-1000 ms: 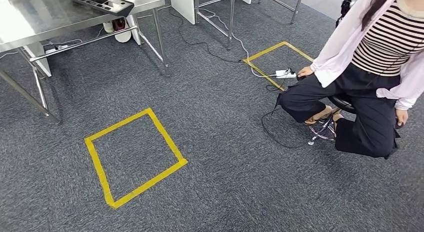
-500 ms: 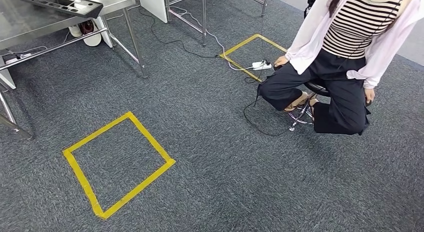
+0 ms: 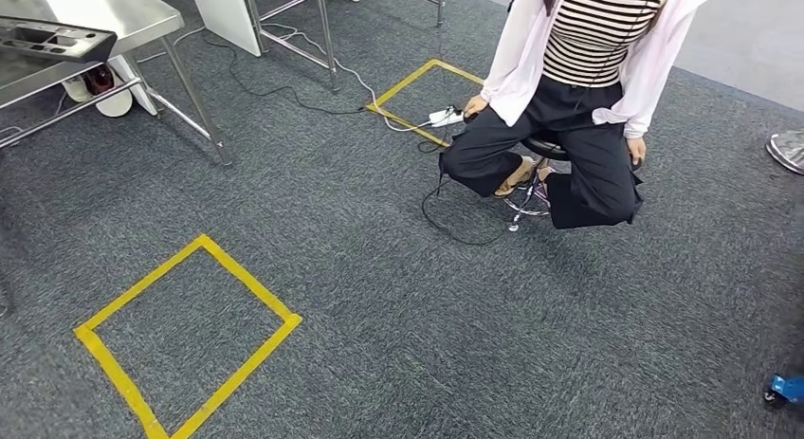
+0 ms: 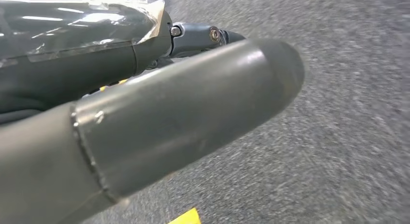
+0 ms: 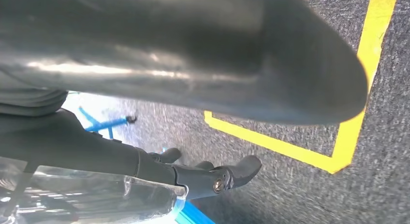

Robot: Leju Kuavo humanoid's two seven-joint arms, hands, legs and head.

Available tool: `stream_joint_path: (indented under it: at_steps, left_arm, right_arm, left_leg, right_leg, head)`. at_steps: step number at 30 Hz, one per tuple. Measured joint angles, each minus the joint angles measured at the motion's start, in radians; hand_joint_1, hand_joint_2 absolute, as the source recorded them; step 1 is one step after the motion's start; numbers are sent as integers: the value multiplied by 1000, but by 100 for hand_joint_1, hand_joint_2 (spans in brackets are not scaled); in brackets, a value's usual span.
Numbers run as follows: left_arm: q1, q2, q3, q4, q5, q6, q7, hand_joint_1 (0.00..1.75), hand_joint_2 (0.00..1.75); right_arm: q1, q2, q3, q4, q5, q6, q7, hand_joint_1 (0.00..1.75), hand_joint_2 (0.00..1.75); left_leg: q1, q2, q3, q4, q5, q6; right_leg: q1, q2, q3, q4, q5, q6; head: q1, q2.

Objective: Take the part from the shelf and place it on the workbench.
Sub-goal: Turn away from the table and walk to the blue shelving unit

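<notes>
On the steel workbench (image 3: 104,12) lies a dark perforated part (image 3: 52,39), seemingly rigid; grasp its long edges. Both hands' state: empty.

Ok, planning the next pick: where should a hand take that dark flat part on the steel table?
Probably grip the dark part by its long near edge, coming from the steel table's front: it lies flat and that edge faces outward, unobstructed.
</notes>
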Motion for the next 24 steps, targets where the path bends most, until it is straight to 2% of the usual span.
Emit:
stream_joint_path:
  at_steps: [1, 2, 3, 4, 5, 7, 9, 10, 11, 12, 13, 14, 15, 16, 17, 18, 19, 20, 22, 23, 24]
  left_arm:
    - [0, 0, 0, 0, 0, 0, 1, 0, 0]
    - [0, 0, 0, 0, 0, -1, 1, 0, 0]
    - [0, 0, 0, 0, 0, -1, 2, 0, 0]
    - [0, -1, 0, 0, 1, -1, 2, 0, 0]
    - [-1, -2, 0, 0, 2, -1, 3, 0, 0]
    - [-1, -2, 0, 0, 6, -1, 3, 0, 0]
    - [0, -2, 0, 0, 10, -1, 3, 0, 0]
    - [0, -2, 0, 0, 11, -1, 3, 0, 0]
    - [1, -2, 0, 0, 11, -1, 3, 0, 0]
    - [0, -3, 0, 0, 12, -1, 3, 0, 0]
    - [0, -3, 0, 0, 12, -1, 3, 0, 0]
    - [0, -4, 0, 0, 12, -1, 3, 0, 0]
    - [0, -4, 0, 0, 12, -2, 3, 0, 0]
    - [0, -4, 0, -1, 11, -2, 3, 0, 0]
    - [0, -4, 0, -1, 11, -3, 3, 0, 0]
    - [-1, -4, 0, -1, 11, -3, 3, 0, 0]
    - [-3, -4, 0, -1, 10, -4, 3, 0, 0]
    - [-4, -5, 0, -1, 9, -4, 3, 0, 0]
    - [-6, -7, 0, -1, 6, -6, 2, 0, 0]
    - [-5, -7, 0, -1, 5, -6, 2, 0, 0]
    - [-4, -6, 0, -1, 3, -6, 2, 0, 0]
  right_arm:
    - [-2, 0, -1, 0, 0, 0, -1, 0, 0]
    - [-3, 1, -2, 0, 1, 0, -2, 0, 0]
    - [-3, 1, -2, 0, 2, 0, -3, 0, 0]
    - [-2, 1, -3, 0, 3, 0, -4, 0, 0]
    - [0, 0, -3, 0, 5, 0, -5, 0, 0]
    - [0, 0, -3, 0, 10, 3, -7, 0, 0]
    - [-4, 1, -3, 0, 14, 7, -9, 0, 0]
    - [-5, 1, -3, 0, 14, 10, -10, 0, 0]
    - [-5, 1, -3, 0, 14, 12, -10, 0, 0]
    - [-4, 0, -3, 0, 14, 14, -10, 0, 0]
    - [-3, 0, -3, 0, 14, 17, -10, 0, 0]
    - [-3, -1, -4, 0, 13, 18, -10, 0, 0]
    - [-4, -1, -4, 0, 12, 19, -10, 0, 0]
    - [-6, -1, -4, 0, 12, 19, -10, 0, 0]
    - [-8, -1, -4, 0, 11, 20, -9, 0, 0]
    - [-9, -1, -4, 0, 11, 20, -9, 0, 0]
    - [-8, -1, -4, 0, 10, 20, -9, 0, 0]
    - [-7, -1, -5, 0, 8, 20, -9, 0, 0]
    - [-4, -1, -8, 0, 5, 20, -9, 0, 0]
    - [-4, -1, -10, 0, 5, 20, -10, 0, 0]
    - [-4, -1, -12, 0, 4, 20, -10, 0, 0]
  left_leg:
    - [1, -16, 20, -49, 19, 2]
    - [1, -29, 30, -76, 26, 5]
    - [-2, -32, 32, -85, 24, 10]
    - [-5, -23, 32, -88, 25, 17]
    - [-7, -13, 33, -93, 29, 25]
    - [-6, 8, 37, -104, 37, 43]
    - [-7, 31, 38, -108, 39, 52]
    - [-8, 44, 37, -108, 38, 53]
    - [-9, 55, 37, -107, 38, 53]
    - [-9, 65, 37, -107, 38, 52]
    - [-9, 74, 38, -107, 37, 51]
    - [-8, 83, 40, -107, 36, 49]
    - [-9, 91, 42, -107, 34, 45]
    - [-11, 99, 45, -106, 31, 39]
    - [-13, 107, 47, -106, 28, 32]
    - [-14, 114, 50, -106, 26, 26]
    - [-14, 121, 54, -108, 26, 18]
    - [-11, 124, 57, -109, 24, 12]
    - [-4, 100, 48, -78, -4, 2]
    - [-2, 78, 30, -34, -32, 0]
    - [-2, 56, 3, 27, -66, -1]
  right_leg:
    - [2, 10, -4, 4, -1, 3]
    - [3, 19, -11, 8, -1, 9]
    - [4, 27, -17, 9, 0, 15]
    - [2, 36, -24, 7, 2, 22]
    - [1, 32, -29, 10, 3, 28]
    - [0, -5, -56, 54, -20, 32]
    - [-2, -44, -115, 173, -75, 29]
    - [-5, -50, -149, 239, -99, 30]
    - [-7, -52, -169, 282, -111, 34]
    - [-10, -53, -171, 292, -109, 41]
    - [-12, -57, -151, 258, -91, 49]
    - [-15, -66, -116, 193, -67, 58]
    - [-16, -85, -75, 118, -43, 63]
    - [-14, -100, -42, 56, -23, 62]
    - [-11, -111, -23, 20, -12, 58]
    - [-7, -115, -19, 6, -8, 51]
    - [-2, -107, -21, 6, -6, 43]
    - [-6, -98, -20, 2, -3, 34]
    - [-12, -83, -12, -6, 4, 17]
    - [-15, -76, -7, -9, 7, 9]
    - [-11, -68, -7, -9, 9, 4]
  head:
    - [1, 0]
    - [1, 0]
    - [1, 0]
    - [1, 0]
    - [1, 0]
    - [3, 0]
    - [7, 0]
    - [7, 0]
    - [7, 0]
    - [8, 0]
    - [8, 0]
    - [8, 0]
    - [8, 0]
    - [8, 0]
    - [8, 0]
    - [7, 0]
    - [7, 0]
    - [6, 0]
    - [3, 0]
    - [0, 0]
    - [-2, 0]
